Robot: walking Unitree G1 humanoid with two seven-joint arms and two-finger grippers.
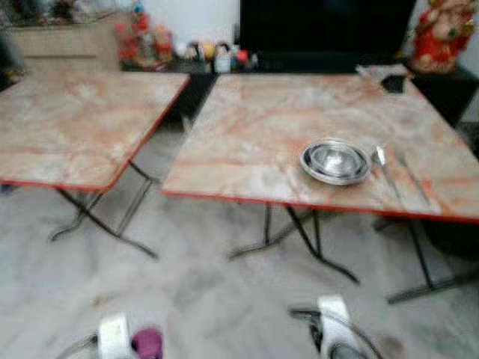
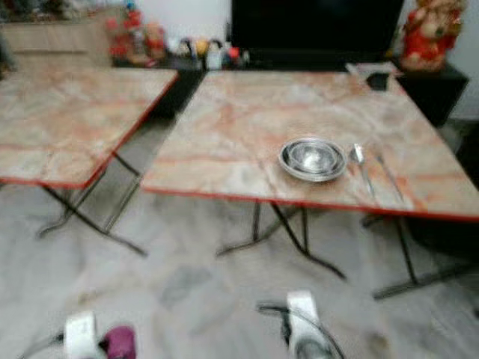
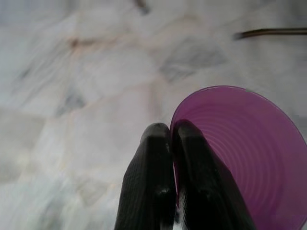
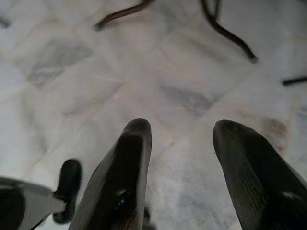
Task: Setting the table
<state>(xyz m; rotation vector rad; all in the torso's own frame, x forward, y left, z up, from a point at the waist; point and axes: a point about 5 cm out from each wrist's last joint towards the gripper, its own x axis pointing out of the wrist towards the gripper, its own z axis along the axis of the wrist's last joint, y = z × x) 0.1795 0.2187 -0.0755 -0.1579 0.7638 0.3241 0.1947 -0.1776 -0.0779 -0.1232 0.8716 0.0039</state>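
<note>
Between left claw [image 3: 171, 139] tips, seemingly unlabelled purple cup [image 3: 249, 153]

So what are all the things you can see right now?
Folding tables: two, marble-patterned tops with red edges, side by side.
Steel plate and bowl: one stack, silver, near the right table's front edge.
Spoon: one, silver, right of the plate.
Cup: one, purple, in the left gripper.
Figurine: one, red, far right at the back.
Left gripper: pinching the cup's rim.
Right gripper: open above the floor.
</note>
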